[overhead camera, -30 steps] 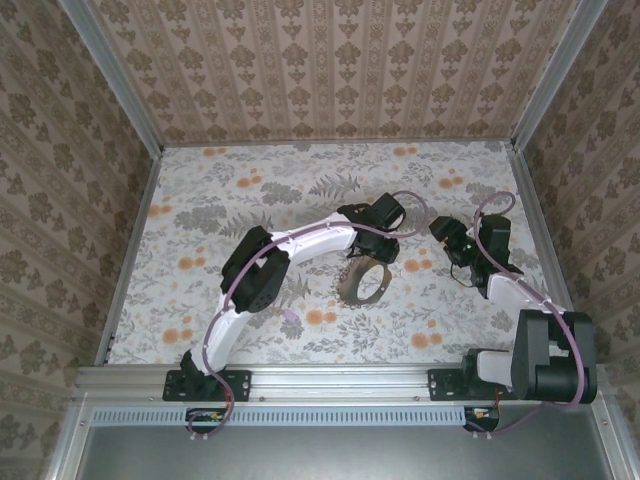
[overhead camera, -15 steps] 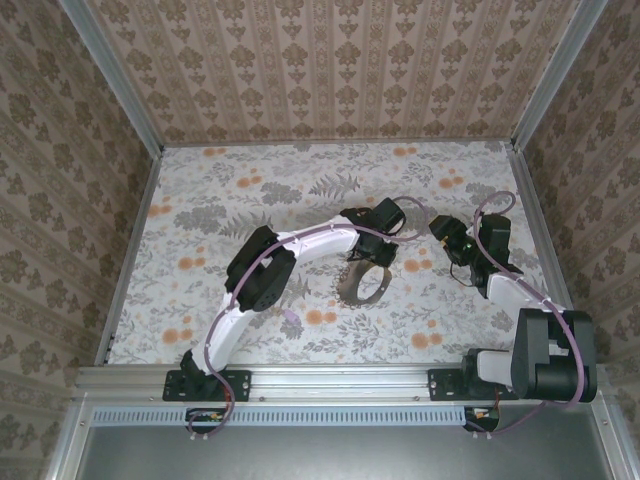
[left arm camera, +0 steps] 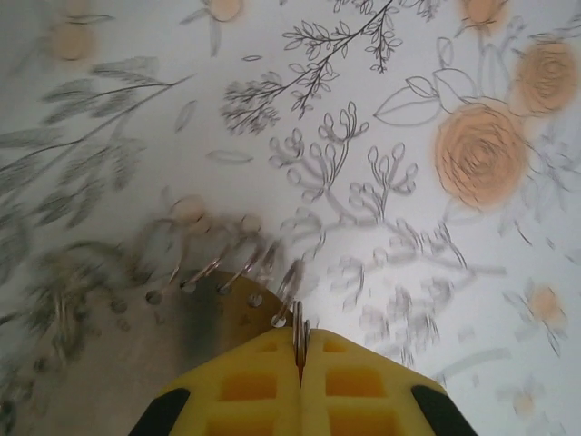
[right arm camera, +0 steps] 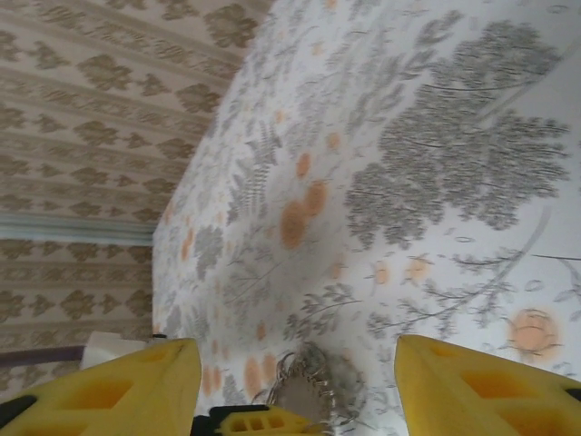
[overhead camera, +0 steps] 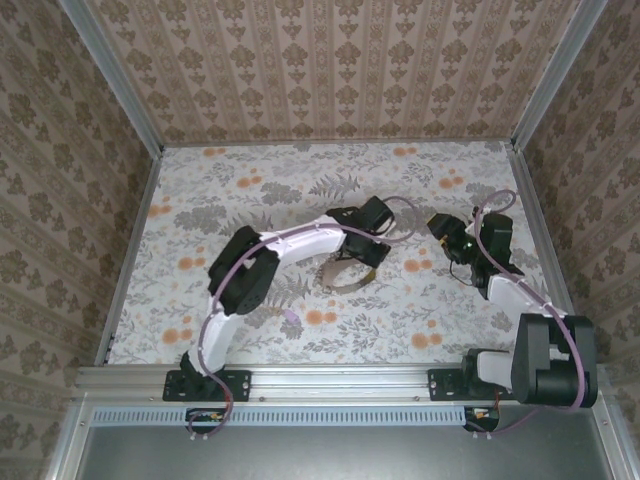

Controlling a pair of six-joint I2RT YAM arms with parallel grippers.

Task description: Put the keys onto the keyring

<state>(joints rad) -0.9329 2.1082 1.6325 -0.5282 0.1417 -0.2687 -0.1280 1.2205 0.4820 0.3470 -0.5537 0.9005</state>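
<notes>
floral-print table [overhead camera: 220, 210] in a bay with patterned walls [overhead camera: 330, 70] on three sides. keyring [overhead camera: 340, 284] lies near the table centre and is taken as the reference mark.

left gripper [overhead camera: 360, 250] is at the keyring's far-right edge. in the left wrist view its yellow fingers [left arm camera: 354, 381] are pressed flat together, with the keyring's thin wire pinched in the seam. small wire loops are strung along the ring just beyond the fingertips, fanned to the left. they are blurred and the count is not readable. the ring's lower part may be just off the table, but i cannot tell.

right gripper [overhead camera: 447, 236] is to the right of the keyring, apart from it, nose toward it. in the right wrist view its fingers [right arm camera: 109, 381] are spread wide. the keyring shows past the gap between them with small wire loops bunched on it, the left gripper's yellow tip just beside it.
</notes>
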